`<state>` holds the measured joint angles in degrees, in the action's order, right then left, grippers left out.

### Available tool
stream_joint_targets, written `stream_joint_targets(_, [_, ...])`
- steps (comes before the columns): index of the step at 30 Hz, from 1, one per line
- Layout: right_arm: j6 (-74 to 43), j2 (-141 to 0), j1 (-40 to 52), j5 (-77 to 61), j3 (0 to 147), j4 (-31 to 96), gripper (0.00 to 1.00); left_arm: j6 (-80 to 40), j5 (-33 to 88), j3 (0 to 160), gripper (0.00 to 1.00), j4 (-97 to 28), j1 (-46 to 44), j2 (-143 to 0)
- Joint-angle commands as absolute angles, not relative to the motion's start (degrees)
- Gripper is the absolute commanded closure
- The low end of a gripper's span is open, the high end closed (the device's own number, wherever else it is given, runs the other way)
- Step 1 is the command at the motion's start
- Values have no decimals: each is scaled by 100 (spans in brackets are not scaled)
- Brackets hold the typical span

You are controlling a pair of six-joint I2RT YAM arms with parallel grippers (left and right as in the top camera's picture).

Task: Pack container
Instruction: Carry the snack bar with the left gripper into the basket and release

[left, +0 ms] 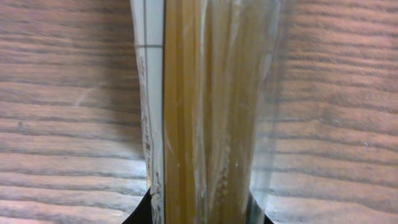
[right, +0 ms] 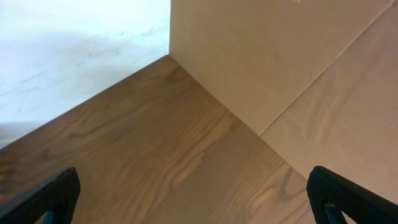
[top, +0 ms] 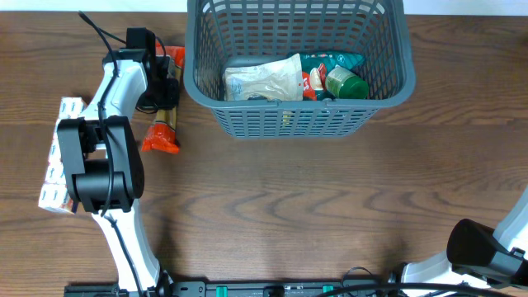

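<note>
- Gripping anything, is the left end effector (top: 164,85)?
- Yes, it is pinching shut on the spaghetti packet (top: 159,136) in the counter's (top: 272,206) far left part. The packet's long axis is running from far edge toward near edge.
- Where is the container (top: 297,124) sitting?
- At the far edge, just to that end effector's right. The left arm is reaching out beside the container. The right end effector (right: 194,196) is gaping empty by the near right corner. I am judging that a lift over the rim is needed.
</note>
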<state>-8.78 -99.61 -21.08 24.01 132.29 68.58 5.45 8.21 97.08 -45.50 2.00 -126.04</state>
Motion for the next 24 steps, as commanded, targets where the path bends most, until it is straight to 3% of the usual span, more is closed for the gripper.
stream_joint_targets(1, [-963,-9937,-2134,2436,13229,6864,1,707,1151,9983,94,-4794,261,-12453])
stream_joint_targets(13, [-963,-9937,-2134,2436,13229,6864,1,711,1138,11472,94,-4740,582,-10121])
stream_joint_targets(24, [-963,-9937,-2134,2436,13229,6864,1,2215,2270,11568,94,-3601,-548,-8746])
